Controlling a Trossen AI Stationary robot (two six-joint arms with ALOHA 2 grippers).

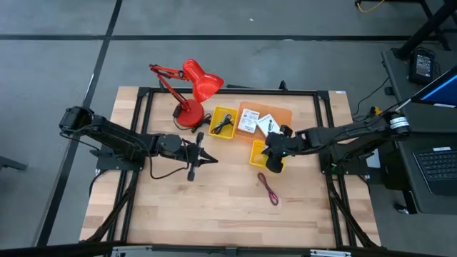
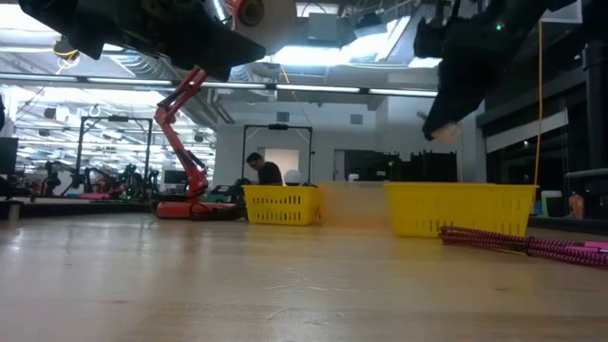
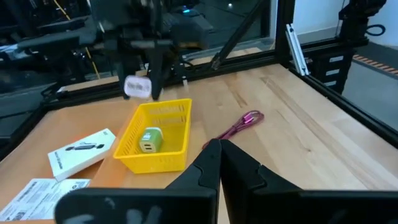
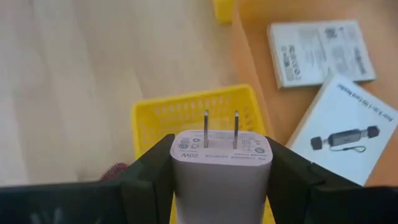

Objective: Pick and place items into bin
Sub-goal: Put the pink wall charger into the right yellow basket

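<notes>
I have the right arm reaching in from the right side of the desk [image 1: 214, 214], its gripper [image 1: 274, 150] hanging above the yellow basket [image 1: 261, 153] that sits just below the orange tray [image 1: 285, 114]. Its jaws are clamped on a white wall charger [image 4: 221, 168], prongs pointing away from the wrist; from the low camera the charger [image 2: 442, 128] is well above the basket's rim [image 2: 461, 195]. That basket [image 3: 158, 134] already holds a green and white block [image 3: 149, 140].

My left arm stretches from the left side toward the middle, its gripper [image 1: 203, 158] over bare wood with the jaws pressed together and nothing between them.

There is open wood across the whole near half of the desk. The maroon cord [image 1: 268, 189] lies loose there, just below the basket and apart from it. A second yellow basket [image 1: 223, 123] sits left of the tray with a black cable [image 1: 221, 126] in it. On the tray lie two white cards [image 1: 257, 123] with black marks, side by side. The red desk lamp [image 1: 191, 89] stands at the far left of the baskets, its arm angled over the black frame rail. In the low view a person [image 2: 264, 171] shows in the room far behind the desk
</notes>
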